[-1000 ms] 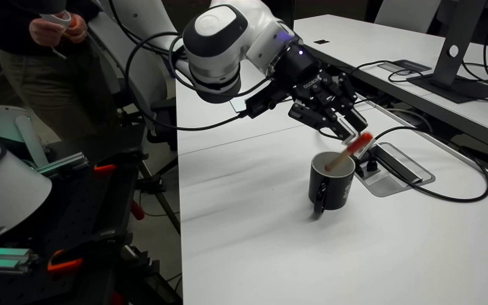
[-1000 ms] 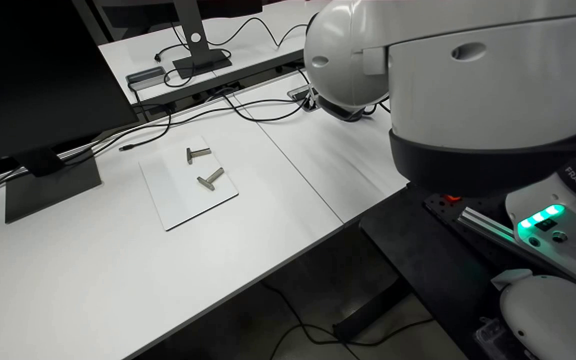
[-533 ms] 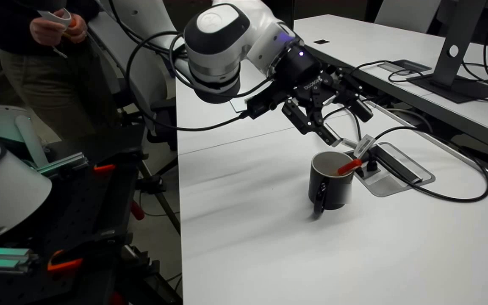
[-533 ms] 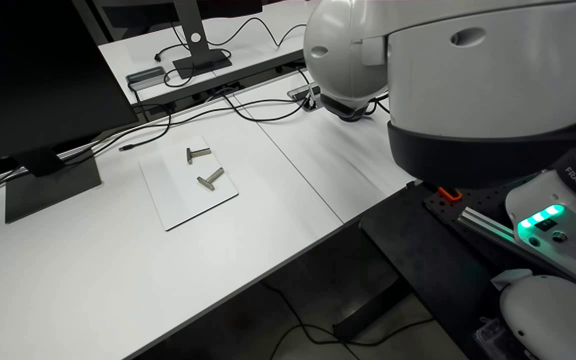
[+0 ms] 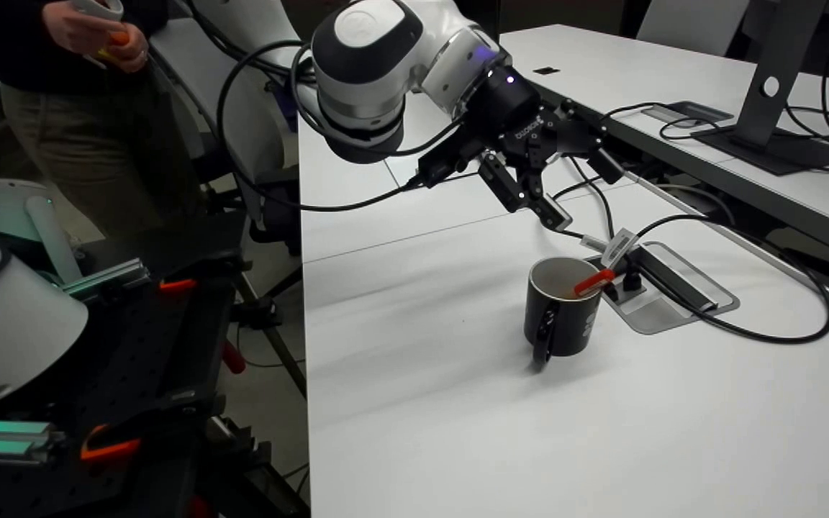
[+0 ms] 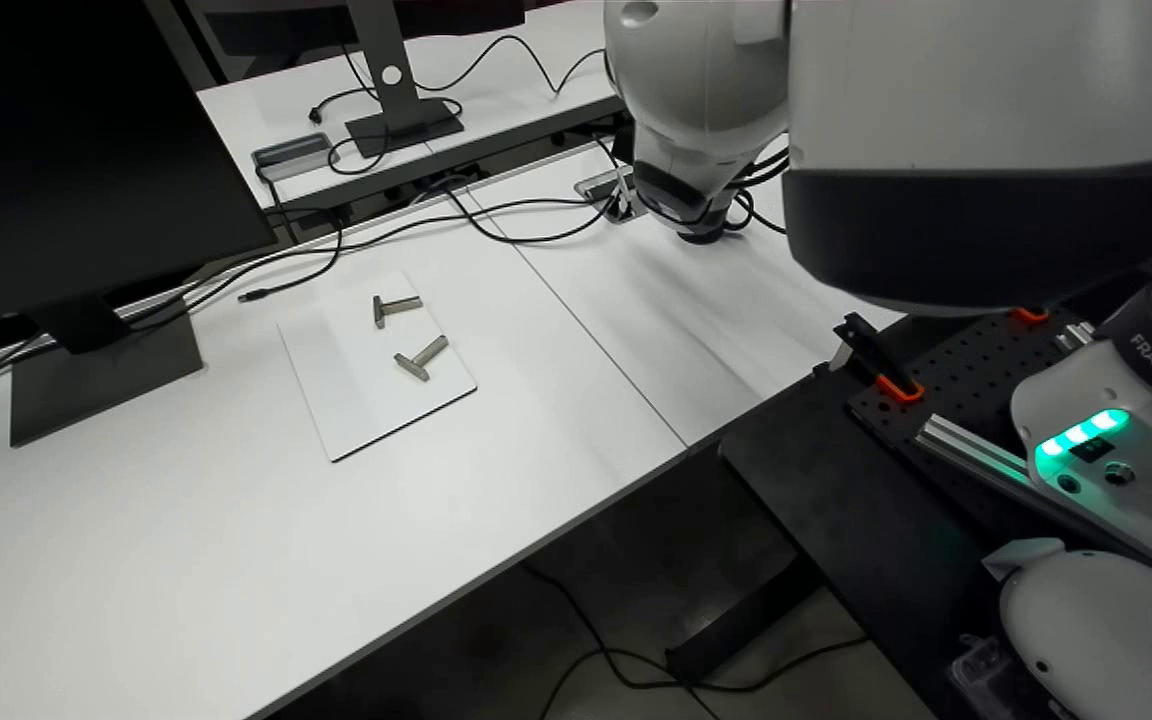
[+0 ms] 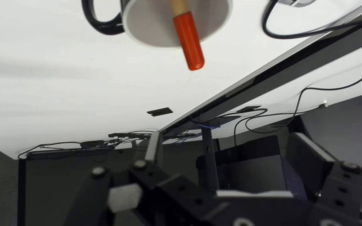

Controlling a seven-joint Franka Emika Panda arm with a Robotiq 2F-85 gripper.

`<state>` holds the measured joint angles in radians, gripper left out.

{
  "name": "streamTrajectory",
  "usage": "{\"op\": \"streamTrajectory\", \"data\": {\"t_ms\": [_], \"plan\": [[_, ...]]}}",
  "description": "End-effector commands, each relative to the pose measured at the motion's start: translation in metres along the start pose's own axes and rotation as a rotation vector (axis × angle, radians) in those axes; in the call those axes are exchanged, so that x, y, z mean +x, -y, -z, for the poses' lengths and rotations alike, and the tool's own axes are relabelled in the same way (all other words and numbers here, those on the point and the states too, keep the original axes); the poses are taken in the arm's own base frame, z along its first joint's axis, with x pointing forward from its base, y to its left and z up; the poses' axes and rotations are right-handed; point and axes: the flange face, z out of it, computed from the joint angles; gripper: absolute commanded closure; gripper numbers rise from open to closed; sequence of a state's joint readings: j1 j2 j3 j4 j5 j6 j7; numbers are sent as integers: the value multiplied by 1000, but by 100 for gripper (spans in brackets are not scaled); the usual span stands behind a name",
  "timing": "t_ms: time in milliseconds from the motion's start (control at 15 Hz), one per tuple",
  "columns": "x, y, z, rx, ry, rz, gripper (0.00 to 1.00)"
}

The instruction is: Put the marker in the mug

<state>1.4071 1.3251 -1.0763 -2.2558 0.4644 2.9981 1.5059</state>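
Tabletop (image 5: 414, 403) mug (image 5: 570, 322) holds the marker (image 5: 594, 283) below the hand (image 5: 582, 191).

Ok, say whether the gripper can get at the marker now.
Probably yes: the gripper hangs open near the mug, and nothing visible blocks its way to the marker, whose red end sticks out past the rim.

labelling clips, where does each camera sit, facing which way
In an exterior view: raised, facing down at mug and marker; arm, open jaws show.
In an exterior view: raised, facing down at T-shaped pieces; arm, base show.
Wrist view: on the arm, facing past open jaws over desk.
Both exterior views share arm and desk.
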Motion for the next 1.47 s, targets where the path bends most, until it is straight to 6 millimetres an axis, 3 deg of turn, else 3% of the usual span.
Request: {"op": "streamTrajectory", "data": {"t_ms": [0, 600, 933, 1000, 1067, 1400], "plan": [[9, 9, 21, 78, 81, 59, 0], [23, 1, 68, 270, 190, 360, 0], [29, -10, 94, 482, 212, 471, 0], [30, -5, 103, 525, 213, 490, 0], [30, 15, 121, 542, 234, 522, 0], [48, 48, 169, 714, 263, 641, 0]]}}
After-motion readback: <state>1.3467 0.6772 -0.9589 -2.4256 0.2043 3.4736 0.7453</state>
